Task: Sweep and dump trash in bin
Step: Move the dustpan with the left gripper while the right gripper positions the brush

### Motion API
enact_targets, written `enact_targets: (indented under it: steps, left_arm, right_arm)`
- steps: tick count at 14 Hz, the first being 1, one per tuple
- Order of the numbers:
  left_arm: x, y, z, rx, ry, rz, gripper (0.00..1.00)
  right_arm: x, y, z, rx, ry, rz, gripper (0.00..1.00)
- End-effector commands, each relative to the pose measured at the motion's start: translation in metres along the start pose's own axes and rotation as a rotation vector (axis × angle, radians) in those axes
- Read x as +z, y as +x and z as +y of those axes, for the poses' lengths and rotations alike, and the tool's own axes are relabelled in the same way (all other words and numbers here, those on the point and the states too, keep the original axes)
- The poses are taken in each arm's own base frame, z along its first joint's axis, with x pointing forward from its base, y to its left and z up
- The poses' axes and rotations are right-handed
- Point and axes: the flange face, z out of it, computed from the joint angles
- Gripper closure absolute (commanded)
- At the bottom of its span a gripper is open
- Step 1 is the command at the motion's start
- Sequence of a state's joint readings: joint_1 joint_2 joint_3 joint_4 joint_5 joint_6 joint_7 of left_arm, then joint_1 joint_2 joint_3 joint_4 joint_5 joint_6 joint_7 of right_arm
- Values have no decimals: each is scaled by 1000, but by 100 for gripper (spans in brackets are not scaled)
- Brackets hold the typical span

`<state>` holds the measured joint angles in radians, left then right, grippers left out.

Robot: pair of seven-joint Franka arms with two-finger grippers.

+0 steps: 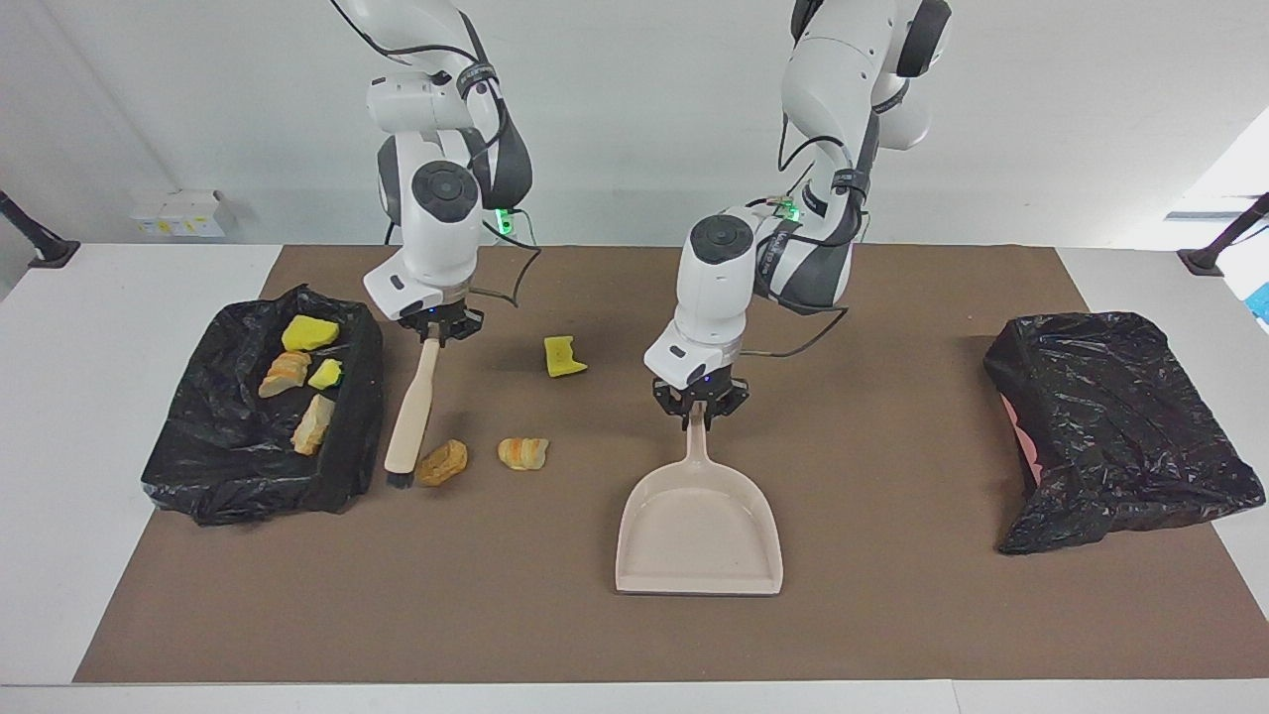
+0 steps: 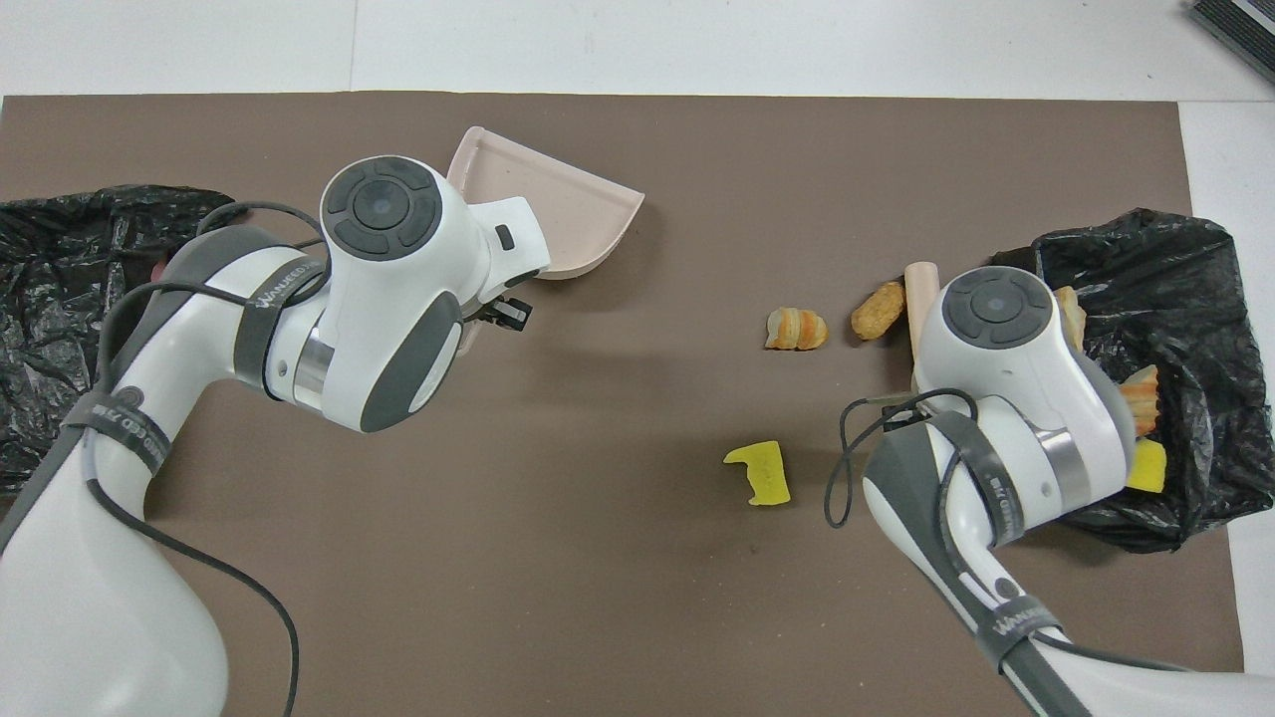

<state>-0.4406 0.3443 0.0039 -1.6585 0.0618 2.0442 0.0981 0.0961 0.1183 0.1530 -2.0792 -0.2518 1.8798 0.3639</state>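
Note:
Three pieces of trash lie loose on the brown mat: a brown lump, a striped pastry and a yellow sponge chunk nearer to the robots. My right gripper is shut on the handle of the brush. The black bristles sit right beside the brown lump, between it and the bin. My left gripper is shut on the handle of the beige dustpan, mid-table. The pan's mouth points away from the robots.
The black-lined bin at the right arm's end holds several pieces, among them a yellow chunk. A second crumpled black bag lies at the left arm's end. The mat's edge runs farthest from the robots.

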Motion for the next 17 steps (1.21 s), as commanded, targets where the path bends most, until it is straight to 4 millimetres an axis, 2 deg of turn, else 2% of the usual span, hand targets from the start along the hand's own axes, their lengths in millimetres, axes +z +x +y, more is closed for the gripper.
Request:
enact_targets:
  steps: [1,3,6,9,11,12,14,17]
  left_arm:
    - [3,-17,-37,207,-46,-8,100]
    - [8,-25,-54,410,-56,-15,100]
    - [12,-36,-54,644,-71,-30,100]
    - [16,-45,-47,851,-86,-42,100]
    - [20,-54,-32,897,-90,-51,100]
    - [21,-57,-17,924,-87,-59,100]
    - [20,-58,1,952,-82,-61,100]
    - [22,-59,37,1010,-78,-73,100]
  right_arm:
    - [-10,-15,-41,-61,54,-13,100]
    - [-8,-21,-74,-77,105,-31,100]
    - [-30,-31,-106,-57,183,-47,100]
    - [-46,-48,-124,-5,161,-105,100]
    - [-62,-63,-119,51,136,-128,100]
    - [-65,-68,-116,116,125,-143,100]
    - [-64,-80,-114,241,95,-171,100]
    - [-65,-112,-144,448,125,-235,100]
